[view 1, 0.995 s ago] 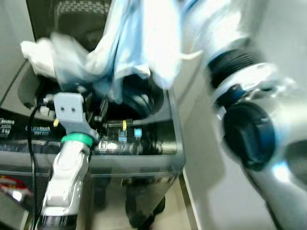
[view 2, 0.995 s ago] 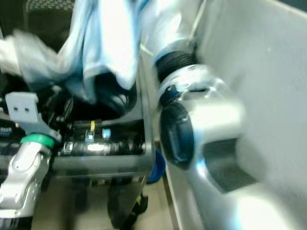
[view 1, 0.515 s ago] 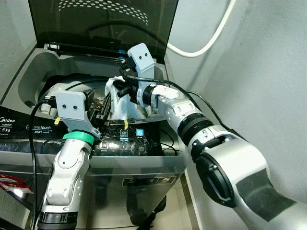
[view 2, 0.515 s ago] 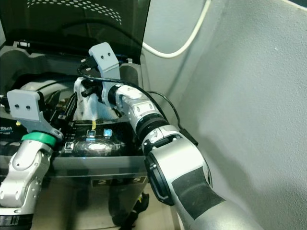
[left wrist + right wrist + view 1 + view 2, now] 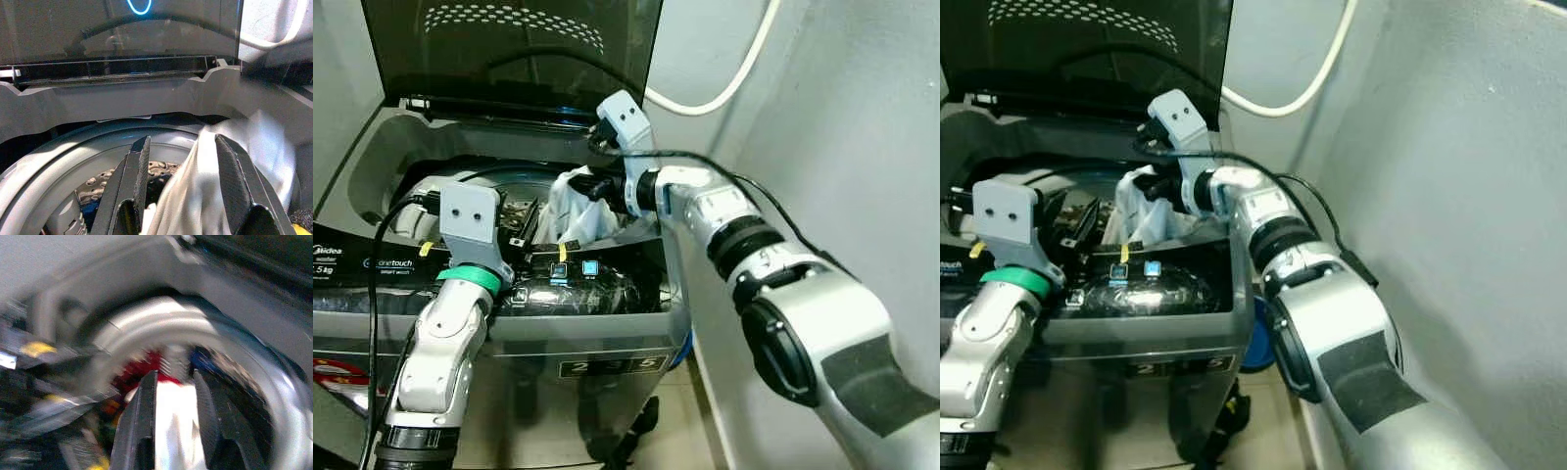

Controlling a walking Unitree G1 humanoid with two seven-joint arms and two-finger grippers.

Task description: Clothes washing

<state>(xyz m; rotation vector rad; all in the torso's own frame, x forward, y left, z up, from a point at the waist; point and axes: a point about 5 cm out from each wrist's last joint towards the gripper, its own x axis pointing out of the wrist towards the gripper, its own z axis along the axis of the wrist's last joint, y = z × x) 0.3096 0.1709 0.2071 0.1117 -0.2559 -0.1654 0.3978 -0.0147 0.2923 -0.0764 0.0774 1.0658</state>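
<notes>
The washing machine (image 5: pixel 607 323) front panel reads "Midea" and "onetouch". Above it, the left end effector (image 5: pixel 183 191) hangs spread over the drum. Farther back, the right end effector (image 5: pixel 171 416) pinches a white cloth (image 5: pixel 582 206) at the drum's rim.

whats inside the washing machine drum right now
A white cloth hangs into the drum, pinched by the right tool. Red and blue laundry lies beneath it; the cloth hides what lies deeper.
</notes>
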